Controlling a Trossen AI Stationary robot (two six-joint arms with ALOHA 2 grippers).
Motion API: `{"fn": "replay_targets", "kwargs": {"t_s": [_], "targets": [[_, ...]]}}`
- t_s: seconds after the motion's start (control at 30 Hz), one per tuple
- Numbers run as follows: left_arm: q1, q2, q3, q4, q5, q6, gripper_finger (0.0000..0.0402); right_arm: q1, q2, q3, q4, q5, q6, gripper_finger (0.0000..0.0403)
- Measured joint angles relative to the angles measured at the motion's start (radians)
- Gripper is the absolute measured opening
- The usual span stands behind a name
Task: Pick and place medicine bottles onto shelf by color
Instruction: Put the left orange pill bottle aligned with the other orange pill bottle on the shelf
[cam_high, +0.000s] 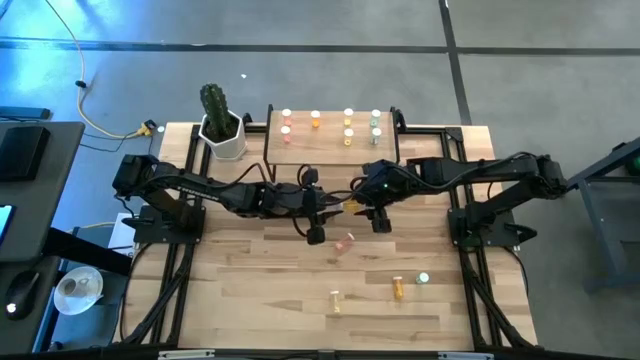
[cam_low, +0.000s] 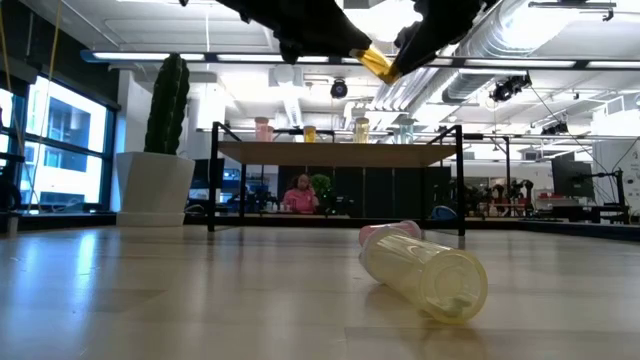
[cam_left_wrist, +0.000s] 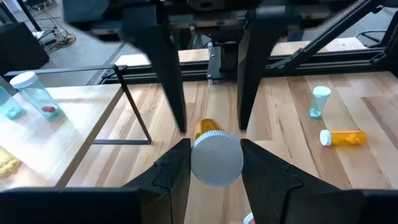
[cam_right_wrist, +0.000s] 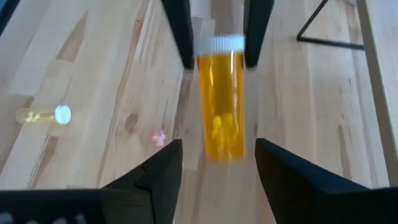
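My left fingers (cam_left_wrist: 214, 165) pinch the light, slick orange bottle (cam_right_wrist: 221, 102) by its cap, my right fingers (cam_right_wrist: 217, 163) spread clear.

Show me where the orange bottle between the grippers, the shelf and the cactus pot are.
orange bottle (cam_right_wrist: 220, 106): right wrist view, its body.
shelf (cam_high: 330, 148): high view, bare board.
cactus pot (cam_high: 228, 143): high view, white wall.
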Motion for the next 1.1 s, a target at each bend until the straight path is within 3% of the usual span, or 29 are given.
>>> {"fn": "replay_targets", "kwargs": {"t_s": [0.27, 0.5, 0.83, 1.1], "targets": [[0.064, -0.086, 0.0, -0.122, 0.0, 0.0, 0.0117, 0.0, -0.007, 0.132, -0.147, 0.098, 0.0, 0.0195], [0.228, -0.192, 0.013, -0.276, 0.011, 0.001, 0.0117, 0.0, -0.007, 0.233, -0.229, 0.227, -0.028, 0.0195], [0.497, -0.174, 0.33, -0.697, 0.123, 0.0, 0.0117, -0.009, -0.007, 0.25, -0.254, 0.253, 0.002, 0.0195], [0.591, -0.125, 0.538, -0.919, 0.216, -0.069, 0.0117, -0.04, -0.007, 0.25, -0.27, 0.252, 0.026, 0.0195]]}}
